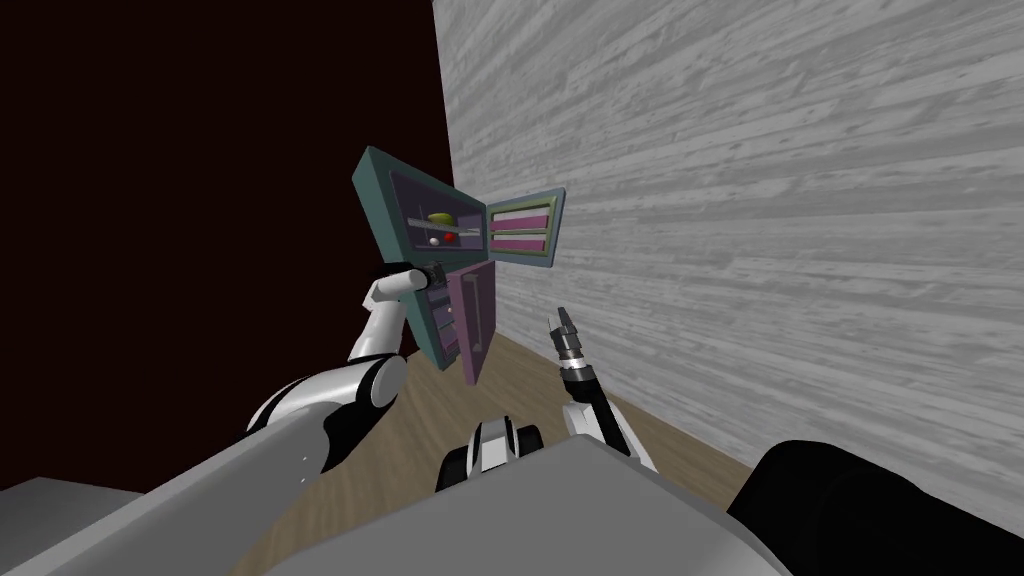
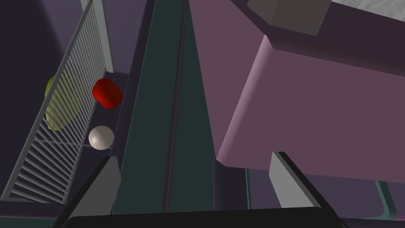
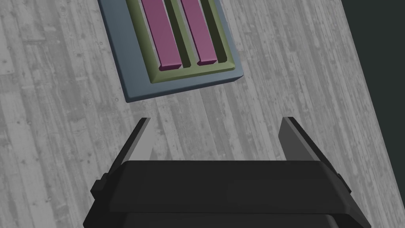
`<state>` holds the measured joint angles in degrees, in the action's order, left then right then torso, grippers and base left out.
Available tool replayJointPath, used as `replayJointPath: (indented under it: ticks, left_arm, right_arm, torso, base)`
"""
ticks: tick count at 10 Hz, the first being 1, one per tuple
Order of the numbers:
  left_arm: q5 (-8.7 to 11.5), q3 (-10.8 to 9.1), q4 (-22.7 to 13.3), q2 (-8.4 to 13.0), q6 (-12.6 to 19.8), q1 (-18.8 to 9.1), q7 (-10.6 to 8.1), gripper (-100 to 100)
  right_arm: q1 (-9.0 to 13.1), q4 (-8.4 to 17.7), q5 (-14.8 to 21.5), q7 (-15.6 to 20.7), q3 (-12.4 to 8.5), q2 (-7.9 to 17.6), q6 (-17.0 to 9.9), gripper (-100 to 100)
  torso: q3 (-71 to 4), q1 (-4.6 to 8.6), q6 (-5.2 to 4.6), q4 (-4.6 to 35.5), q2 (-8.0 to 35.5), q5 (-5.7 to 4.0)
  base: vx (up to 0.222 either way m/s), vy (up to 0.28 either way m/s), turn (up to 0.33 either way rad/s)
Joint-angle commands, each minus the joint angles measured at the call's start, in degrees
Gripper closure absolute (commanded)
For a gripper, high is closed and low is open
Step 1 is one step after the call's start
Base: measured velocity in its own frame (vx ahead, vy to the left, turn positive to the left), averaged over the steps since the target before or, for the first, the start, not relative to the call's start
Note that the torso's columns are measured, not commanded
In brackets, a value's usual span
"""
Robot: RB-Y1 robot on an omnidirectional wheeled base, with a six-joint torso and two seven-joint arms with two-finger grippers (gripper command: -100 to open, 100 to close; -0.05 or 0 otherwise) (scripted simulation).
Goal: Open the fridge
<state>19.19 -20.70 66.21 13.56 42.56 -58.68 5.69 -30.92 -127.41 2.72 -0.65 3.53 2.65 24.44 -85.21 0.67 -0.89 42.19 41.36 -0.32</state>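
- My right gripper (image 1: pixel 562 322) is closest to me. It hangs over the floor (image 1: pixel 450 410) just short of the fridge with its fingers spread wide and nothing in them, so it's basically idle.
- The left gripper (image 2: pixel 192 156) is the working one. It's right up at the fridge (image 1: pixel 385 190), at the seam between the top and bottom compartments. Its fingers are wide apart and it has no grip on anything; the fridge's teal front edge runs between them without either finger pressing on it.
- The lower door (image 2: pixel 316 118) is just beside that hand on the wall side. It's only partly swung out, and I'm seeing its purple outer face. It stands upright and seems hinged on the wall side, so I reckon the next move is a sideways shove on the inner face from behind the free edge, toward the wall. The left arm is much nearer for that.
- Inside the top compartment, a red thing (image 2: pixel 106 93) and a white ball (image 2: pixel 101 137) sit below the wire shelf (image 2: pixel 59 130), with something yellow-green (image 2: pixel 53 103) on it.
- The upper door (image 3: pixel 178 39) is already wide open, back against the grey plank wall (image 1: pixel 750 200).
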Motion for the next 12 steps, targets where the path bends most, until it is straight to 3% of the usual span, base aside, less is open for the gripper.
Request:
replayJointPath:
  ticks: [1, 2, 3, 4, 7, 8, 9, 12]
  left_arm:
    - [-0.37, 1.64, -4.48, -0.03, -3.84, -3.88, 0.52, -100]
    - [-0.37, 1.64, -7.63, -0.03, -5.07, -4.42, 0.52, -100]
    - [-3.32, 4.32, -9.68, -1.22, -6.44, -6.04, 0.76, -100]
    - [-4.76, 5.76, -11.75, -1.22, -8.0, -7.42, 0.76, -100]
    - [-4.94, 5.92, -15.81, -1.22, -11.0, -9.76, 0.76, -100]
    - [-4.94, 5.92, -17.25, -1.22, -11.04, -9.76, 0.76, -100]
    - [-5.16, 5.84, -16.0, -1.23, -9.68, -8.56, 0.66, -100]
    - [-4.78, 4.65, -15.2, 0.37, -5.0, -11.95, 0.48, -100]
  right_arm:
    - [-0.01, 0.0, 0.0, 0.0, 0.0, 0.0, 0.0, 0]
    - [-0.01, 0.0, 0.0, 0.0, 0.0, 0.0, 0.0, 0]
    - [-0.02, 0.0, 0.0, 0.0, 0.0, 0.0, 0.0, 0]
    - [0.0, 0.0, 0.0, 0.0, 0.0, 0.0, 0.0, 0]
    - [-0.01, 0.0, 0.0, 0.0, 0.0, 0.0, 0.0, 0]
    - [-0.02, 0.0, 0.0, 0.0, 0.0, 0.0, 0.0, 0]
    - [-0.02, 0.0, 0.0, 0.0, 0.0, 0.0, 0.0, 0]
    - [-0.02, 0.0, 0.0, 0.0, 0.0, 0.0, 0.0, 0]
  torso:
    - [-0.02, 0.01, 0.1, 0.12, -0.06, -0.03]
    - [-0.12, 0.07, 0.04, 0.23, -0.2, -0.1]
    - [-0.21, 0.1, -0.08, 0.09, -0.33, -0.09]
    - [-0.05, -0.11, -0.04, -0.04, -0.01, 0.02]
    - [0.06, -0.08, 0.29, 0.28, 0.06, 0.0]
    - [-0.01, -0.07, 0.22, 0.25, -0.05, -0.01]
    - [-0.05, -0.07, 0.16, 0.1, -0.09, 0.01]
    - [0.27, -0.38, 0.48, 0.16, 0.37, 0.16]
  base:
    - [-0.029, -0.003, 0.011]
    - [0.012, 0.007, 0.02]
    - [-0.107, 0.084, 0.055]
    - [-0.127, 0.083, -0.031]
    - [-0.021, 0.012, 0.002]
    - [0.012, 0.0, 0.014]
    - [-0.015, 0.008, 0.043]
    - [-0.006, -0.004, 0.071]
